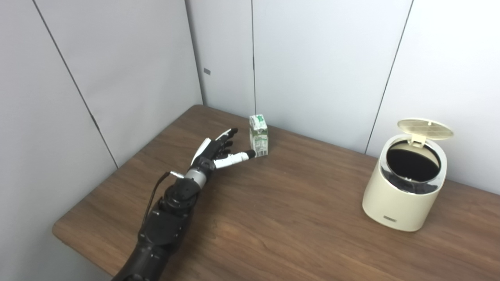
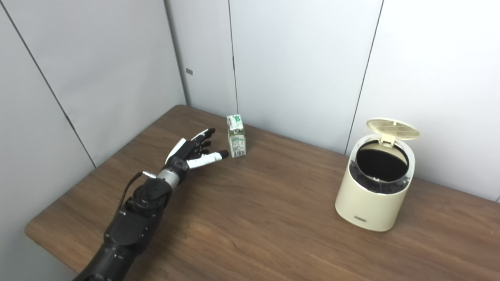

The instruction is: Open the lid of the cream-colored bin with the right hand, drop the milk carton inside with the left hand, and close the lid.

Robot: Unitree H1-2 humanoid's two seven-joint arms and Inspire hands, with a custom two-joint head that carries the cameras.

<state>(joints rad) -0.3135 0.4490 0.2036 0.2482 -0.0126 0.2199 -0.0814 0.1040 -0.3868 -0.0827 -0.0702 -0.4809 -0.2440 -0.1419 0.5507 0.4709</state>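
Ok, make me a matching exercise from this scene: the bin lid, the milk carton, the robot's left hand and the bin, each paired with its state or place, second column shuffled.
Column one:
1. Round cream-coloured lid
2. Small green and white milk carton
3. Black and white left hand
4. Cream-coloured cylindrical bin

Column two:
A. Open, fingers spread, just beside the carton
B. Flipped up on its hinge
C. Standing upright near the back wall
D. On the wooden table's right side, dark inside showing

Pairs: 1-B, 2-C, 3-A, 4-D
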